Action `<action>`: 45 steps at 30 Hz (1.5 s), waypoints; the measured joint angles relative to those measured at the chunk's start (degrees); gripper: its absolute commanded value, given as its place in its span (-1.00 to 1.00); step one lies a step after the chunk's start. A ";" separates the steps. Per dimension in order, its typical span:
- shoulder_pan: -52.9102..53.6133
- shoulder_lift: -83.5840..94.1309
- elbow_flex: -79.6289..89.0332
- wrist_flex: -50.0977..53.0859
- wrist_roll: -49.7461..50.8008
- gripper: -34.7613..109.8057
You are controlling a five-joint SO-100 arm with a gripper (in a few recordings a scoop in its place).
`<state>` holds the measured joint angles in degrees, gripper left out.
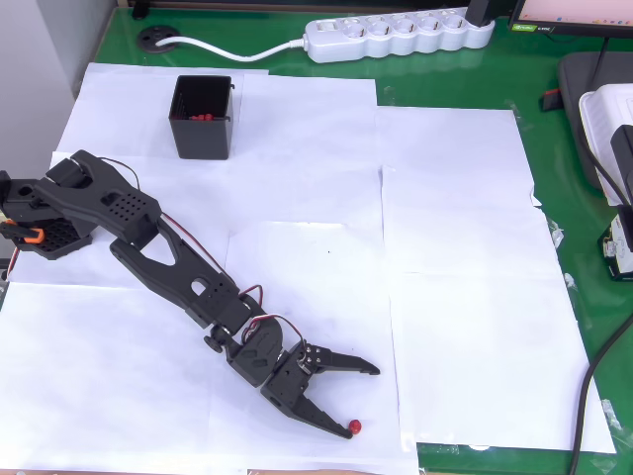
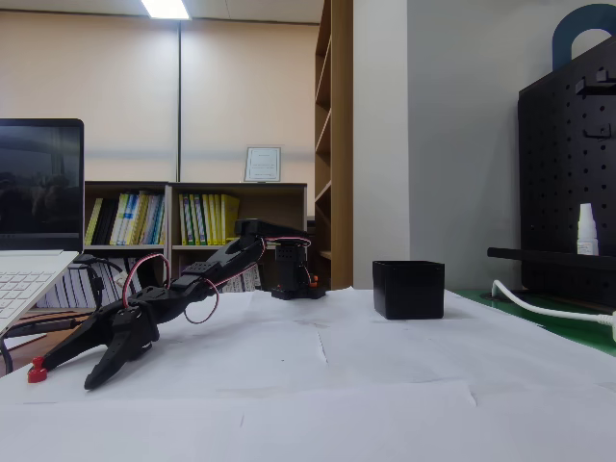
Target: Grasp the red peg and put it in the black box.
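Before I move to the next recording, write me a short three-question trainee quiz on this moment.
1. True or false: the tool has its jaws spread.
2. In the overhead view, the tiny bright red rounded peg on the paper lies: A) inside the box, B) at the tip of the lower finger, C) beside the white plastic power strip.
3. What already lies in the small square black plastic open-topped box?

Key: 1 true; 2 B; 3 several small red pieces.
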<state>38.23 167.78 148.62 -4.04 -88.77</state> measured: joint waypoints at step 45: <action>-0.62 1.05 1.05 -1.76 1.32 -0.24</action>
<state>37.62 168.84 149.68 -5.80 -87.45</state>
